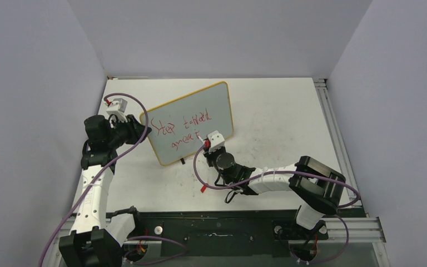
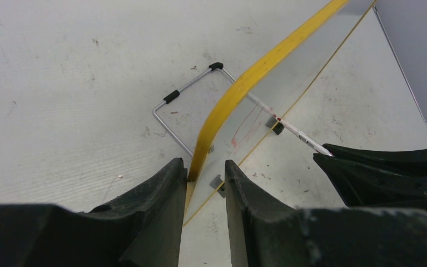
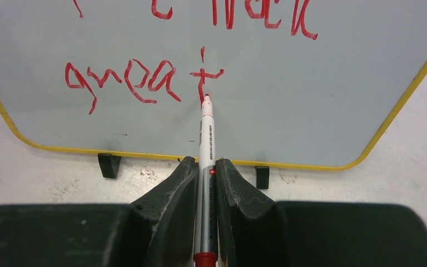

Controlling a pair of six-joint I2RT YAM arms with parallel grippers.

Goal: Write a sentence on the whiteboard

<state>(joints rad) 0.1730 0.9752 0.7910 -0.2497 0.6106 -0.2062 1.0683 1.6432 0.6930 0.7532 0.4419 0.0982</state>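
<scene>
The whiteboard (image 1: pixel 192 119) stands tilted on the table, with a yellow frame and small black feet. The sentence (image 1: pixel 180 130) in red reads roughly "Step toward" above "great". My left gripper (image 1: pixel 143 129) is partly open around the whiteboard's left edge; its yellow frame (image 2: pixel 222 111) runs between the fingers. My right gripper (image 1: pixel 207 146) is shut on a silver-white red marker (image 3: pixel 205 167). The marker's tip touches the board at the foot of the "t" in "great" (image 3: pixel 139 80). The marker also shows in the left wrist view (image 2: pixel 294 129).
A wire stand (image 2: pixel 183 108) with black tips lies on the table behind the board. A red marker cap (image 1: pixel 202 188) hangs near the right arm's cable. Grey walls enclose the table; a metal rail (image 1: pixel 333 128) runs along the right edge.
</scene>
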